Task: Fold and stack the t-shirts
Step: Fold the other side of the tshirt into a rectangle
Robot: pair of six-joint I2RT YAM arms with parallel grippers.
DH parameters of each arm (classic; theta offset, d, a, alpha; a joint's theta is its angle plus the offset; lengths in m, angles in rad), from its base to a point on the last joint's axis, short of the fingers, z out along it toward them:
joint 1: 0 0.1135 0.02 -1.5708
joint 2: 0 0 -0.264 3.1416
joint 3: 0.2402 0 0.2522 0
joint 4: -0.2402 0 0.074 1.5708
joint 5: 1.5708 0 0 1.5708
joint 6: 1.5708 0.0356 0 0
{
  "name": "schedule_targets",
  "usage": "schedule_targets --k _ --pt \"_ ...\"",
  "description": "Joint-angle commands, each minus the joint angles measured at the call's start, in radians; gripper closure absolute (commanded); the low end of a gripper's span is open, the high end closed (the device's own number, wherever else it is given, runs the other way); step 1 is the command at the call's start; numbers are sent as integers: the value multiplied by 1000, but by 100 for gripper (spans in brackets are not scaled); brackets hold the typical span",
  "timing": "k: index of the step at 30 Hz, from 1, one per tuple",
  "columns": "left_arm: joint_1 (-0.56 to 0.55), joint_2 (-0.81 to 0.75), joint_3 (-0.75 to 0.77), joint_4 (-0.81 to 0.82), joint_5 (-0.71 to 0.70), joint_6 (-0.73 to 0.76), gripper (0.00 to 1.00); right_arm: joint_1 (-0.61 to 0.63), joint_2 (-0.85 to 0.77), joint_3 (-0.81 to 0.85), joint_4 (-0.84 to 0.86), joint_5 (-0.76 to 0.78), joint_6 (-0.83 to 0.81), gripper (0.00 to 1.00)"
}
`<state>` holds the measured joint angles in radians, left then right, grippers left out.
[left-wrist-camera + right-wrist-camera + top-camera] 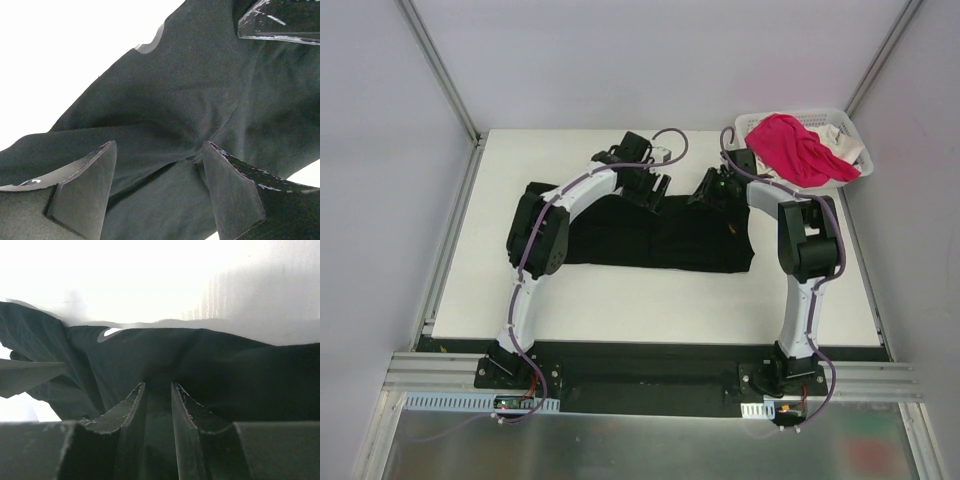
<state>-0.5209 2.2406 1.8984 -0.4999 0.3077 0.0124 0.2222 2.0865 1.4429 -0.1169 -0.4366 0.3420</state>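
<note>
The black t-shirt lies in a long band across the middle of the table, with a small orange-yellow print showing near its right end. My left gripper stands over its far edge, open, with flat black cloth between the spread fingers. My right gripper is at the far edge to the right, its jaws slightly open and opening, with unpinched black cloth between them. The pink t-shirt and the white t-shirt lie bunched in the basket.
The white lattice basket stands at the table's far right corner. Bare white table lies in front of the black shirt and to its left. Grey walls and metal rails close in the sides.
</note>
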Motion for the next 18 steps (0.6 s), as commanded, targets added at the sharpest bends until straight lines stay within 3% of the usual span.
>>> schedule_targets --k 1,18 --pt "24 -10 -22 -2 31 -11 31 -4 23 39 10 -21 29 71" --pt "85 -168 -196 -5 -38 -52 32 -185 -66 -157 66 -45 40 69"
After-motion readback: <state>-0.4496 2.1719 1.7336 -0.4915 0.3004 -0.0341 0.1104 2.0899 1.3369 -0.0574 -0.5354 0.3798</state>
